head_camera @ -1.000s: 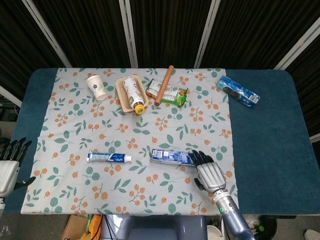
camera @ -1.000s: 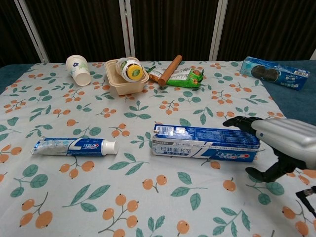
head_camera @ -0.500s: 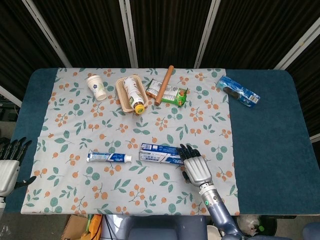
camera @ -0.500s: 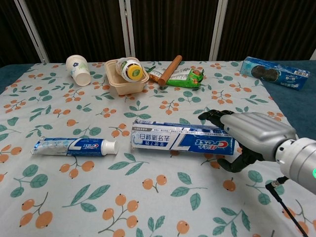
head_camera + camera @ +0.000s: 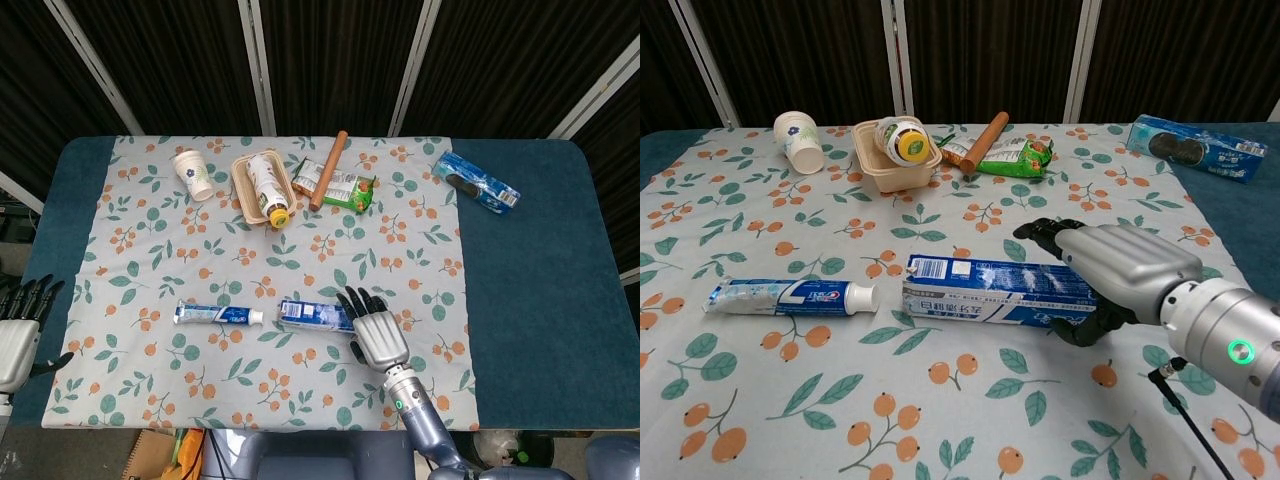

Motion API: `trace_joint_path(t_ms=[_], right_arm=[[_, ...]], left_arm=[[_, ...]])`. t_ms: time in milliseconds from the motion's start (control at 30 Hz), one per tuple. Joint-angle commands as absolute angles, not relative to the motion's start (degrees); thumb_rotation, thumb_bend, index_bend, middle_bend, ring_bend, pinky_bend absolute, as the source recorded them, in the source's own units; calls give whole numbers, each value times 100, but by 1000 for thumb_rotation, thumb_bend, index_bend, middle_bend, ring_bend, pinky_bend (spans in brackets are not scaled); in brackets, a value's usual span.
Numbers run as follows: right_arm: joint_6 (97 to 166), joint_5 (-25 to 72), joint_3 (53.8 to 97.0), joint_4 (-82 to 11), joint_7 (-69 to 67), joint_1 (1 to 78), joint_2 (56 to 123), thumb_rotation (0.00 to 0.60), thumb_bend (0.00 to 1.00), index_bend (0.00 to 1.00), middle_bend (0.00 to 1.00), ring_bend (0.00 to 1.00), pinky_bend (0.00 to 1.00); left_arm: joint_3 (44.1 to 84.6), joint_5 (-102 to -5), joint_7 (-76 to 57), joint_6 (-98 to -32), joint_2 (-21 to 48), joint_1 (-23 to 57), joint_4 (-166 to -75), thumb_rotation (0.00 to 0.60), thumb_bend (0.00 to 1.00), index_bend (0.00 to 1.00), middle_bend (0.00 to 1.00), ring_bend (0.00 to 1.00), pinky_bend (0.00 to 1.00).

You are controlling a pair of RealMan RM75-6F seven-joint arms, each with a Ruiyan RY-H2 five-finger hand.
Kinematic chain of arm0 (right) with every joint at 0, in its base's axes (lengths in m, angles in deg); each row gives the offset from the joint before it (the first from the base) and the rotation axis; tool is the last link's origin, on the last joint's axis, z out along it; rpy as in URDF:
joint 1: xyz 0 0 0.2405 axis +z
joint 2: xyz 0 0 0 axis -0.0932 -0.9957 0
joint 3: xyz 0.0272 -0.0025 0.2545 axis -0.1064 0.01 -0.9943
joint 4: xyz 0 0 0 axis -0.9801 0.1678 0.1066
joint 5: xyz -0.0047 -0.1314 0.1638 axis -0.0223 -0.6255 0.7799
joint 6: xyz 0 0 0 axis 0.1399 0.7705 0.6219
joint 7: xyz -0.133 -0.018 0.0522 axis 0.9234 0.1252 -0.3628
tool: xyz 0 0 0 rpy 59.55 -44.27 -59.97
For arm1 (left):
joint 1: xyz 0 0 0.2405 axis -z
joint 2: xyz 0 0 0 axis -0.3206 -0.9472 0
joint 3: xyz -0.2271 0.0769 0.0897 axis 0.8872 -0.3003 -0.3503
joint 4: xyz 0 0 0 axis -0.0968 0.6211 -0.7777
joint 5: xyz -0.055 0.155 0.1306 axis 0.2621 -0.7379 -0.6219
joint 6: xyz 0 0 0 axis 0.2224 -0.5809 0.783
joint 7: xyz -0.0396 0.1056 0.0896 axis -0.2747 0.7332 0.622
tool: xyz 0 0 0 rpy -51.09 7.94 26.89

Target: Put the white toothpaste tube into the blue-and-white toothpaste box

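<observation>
Gripping the box (image 5: pixel 990 292), the right hand (image 5: pixel 1110 265) has its fingers (image 5: pixel 1045 230) draped over the far edge and the thumb (image 5: pixel 1080 330) hooked under the near edge at the box's right end. The box lies flat and lengthwise on the floral cloth (image 5: pixel 940 400), its open left end facing the tube (image 5: pixel 790 296). From the head view the same hand (image 5: pixel 375 335) covers the right part of the box (image 5: pixel 315 313), and only the left part shows.

The tube lies flat just left of the box (cap end pointing right, at the box opening), close to it but apart, roughly in line. In the head view the tube (image 5: pixel 218 315) sits left of center on the cloth (image 5: pixel 130 390), somewhat nearer the front edge than the back.

The left hand (image 5: pixel 20 330) shows only in the head view, at the far left edge off the cloth, fingers spread and pointing up, holding nothing.

Along the back of the cloth: a paper cup (image 5: pixel 800 141) on its side at the left, a beige tray (image 5: pixel 875 170) with a bottle (image 5: pixel 903 140) lying in it (yellow cap toward the camera), then a brown stick (image 5: pixel 984 142) leaning diagonally across a green snack pack (image 5: pixel 1015 158). A blue cookie pack (image 5: pixel 1196 147) lies at the far right on the bare blue table (image 5: pixel 540 300), well apart from the rest.

A thin black cable (image 5: pixel 1195 420) runs down from the right wrist at the lower right of the chest view.
</observation>
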State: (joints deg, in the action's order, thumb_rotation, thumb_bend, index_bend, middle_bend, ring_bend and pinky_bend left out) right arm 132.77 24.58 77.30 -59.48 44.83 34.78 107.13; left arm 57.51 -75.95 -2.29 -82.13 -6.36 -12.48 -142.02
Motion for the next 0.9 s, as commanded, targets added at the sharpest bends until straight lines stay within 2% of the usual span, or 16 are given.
trace_joint_path(t_ms=[33,333,467,567,667,900], right_arm=[[13235,2612,7719,-5879,4584,3582,10847,600,391,13,52,7,164],[13151,2768,7646,-5367,4683,3910,11390,600,390,50,90,38,164],[13195,2751,7645,-5088,4693,4001,11579,600,390,176,212,150,213],[13229,2720,7676,-4974,4711,4032,11623,600,391,316,363,307,307],[13282,2666,7714,-4956,4676,4027,11621,600,394,425,470,413,398],[13417,2474,7694,-5257,4528,4018,11426,600,404,466,506,444,427]], left_arm=[[5750,-7587,-233,-8204,-641,-1246,-14209,600,7,21,0,0,45],[5750,-7561,-282,-8160,-647,-1232,-14218,600,7,22,0,0,45],[5755,-7535,-314,-8133,-658,-1223,-14216,600,6,25,0,0,45],[5757,-7529,-317,-8120,-660,-1215,-14224,600,7,28,0,0,45],[5755,-7535,-308,-8122,-662,-1213,-14231,600,7,30,0,0,45],[5751,-7513,-279,-8122,-658,-1219,-14254,600,7,32,0,0,45]])
